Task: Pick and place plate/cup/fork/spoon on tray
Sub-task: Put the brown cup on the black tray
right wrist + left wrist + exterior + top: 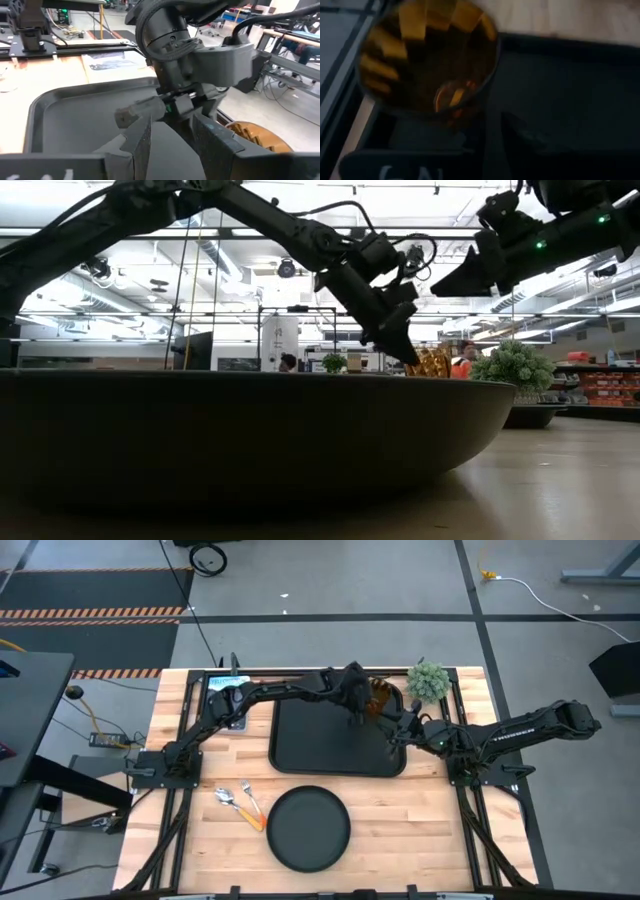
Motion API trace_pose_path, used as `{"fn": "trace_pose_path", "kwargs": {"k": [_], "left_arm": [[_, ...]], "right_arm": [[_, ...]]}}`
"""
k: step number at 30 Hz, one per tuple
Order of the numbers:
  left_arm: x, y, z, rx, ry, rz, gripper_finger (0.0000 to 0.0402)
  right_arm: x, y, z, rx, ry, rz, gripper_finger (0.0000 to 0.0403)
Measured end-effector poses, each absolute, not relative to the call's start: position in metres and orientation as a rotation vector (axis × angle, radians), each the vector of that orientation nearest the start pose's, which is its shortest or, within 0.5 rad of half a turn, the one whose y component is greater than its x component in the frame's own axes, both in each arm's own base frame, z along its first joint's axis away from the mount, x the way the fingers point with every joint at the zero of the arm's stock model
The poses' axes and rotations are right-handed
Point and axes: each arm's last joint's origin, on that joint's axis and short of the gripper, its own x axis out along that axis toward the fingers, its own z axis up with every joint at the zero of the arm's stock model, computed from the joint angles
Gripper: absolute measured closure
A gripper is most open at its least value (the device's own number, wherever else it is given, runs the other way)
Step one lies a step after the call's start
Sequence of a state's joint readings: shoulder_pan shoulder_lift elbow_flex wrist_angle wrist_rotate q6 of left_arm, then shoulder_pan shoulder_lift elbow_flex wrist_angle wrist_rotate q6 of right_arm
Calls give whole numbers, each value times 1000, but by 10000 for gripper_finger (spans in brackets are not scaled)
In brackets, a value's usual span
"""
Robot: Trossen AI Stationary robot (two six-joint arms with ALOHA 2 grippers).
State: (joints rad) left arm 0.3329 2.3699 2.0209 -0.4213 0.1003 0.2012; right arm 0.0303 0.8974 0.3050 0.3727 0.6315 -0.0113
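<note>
In the high view, the fork (227, 797) and the spoon (250, 808) lie side by side on the wooden table (420, 830) in the lower left of the centre, well apart from both arms. Just to their right, at the lower centre, the round plate (307, 828) sits on the bare wood, below the tray (330, 738) and not touching it. The tray fills the middle of the frame.

The left arm reaches from the left side across the upper edge of the tray, and the left gripper (358, 710) is at the tray's upper right part. The cup (384, 697) is just beside it, at the tray's upper right corner. In the left wrist view the cup (427, 57) is tilted, with its open mouth toward the camera, at the tray's rim. The left fingers are nearly closed, but I cannot tell if they hold it.

To the right, the right gripper (402, 728) hovers over the tray's right edge, near the cup. In the right wrist view its fingers (218, 145) stand apart and hold nothing. A small green plant (428, 680) stands at the upper right, beyond the tray.
</note>
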Motion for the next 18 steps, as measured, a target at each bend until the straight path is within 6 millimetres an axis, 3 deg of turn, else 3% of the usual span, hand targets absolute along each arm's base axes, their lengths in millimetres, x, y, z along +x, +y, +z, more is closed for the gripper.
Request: {"fn": "trace_pose_path", "kwargs": {"k": [5, 13, 18], "left_arm": [[496, 174, 190, 36, 834, 218, 346], [504, 183, 201, 18, 674, 274, 349], [501, 183, 197, 22, 722, 283, 349]], "right_arm": [[181, -13, 203, -90, 213, -655, 251], [180, -13, 203, -97, 215, -662, 251], [180, -12, 203, -92, 215, -658, 251]]}}
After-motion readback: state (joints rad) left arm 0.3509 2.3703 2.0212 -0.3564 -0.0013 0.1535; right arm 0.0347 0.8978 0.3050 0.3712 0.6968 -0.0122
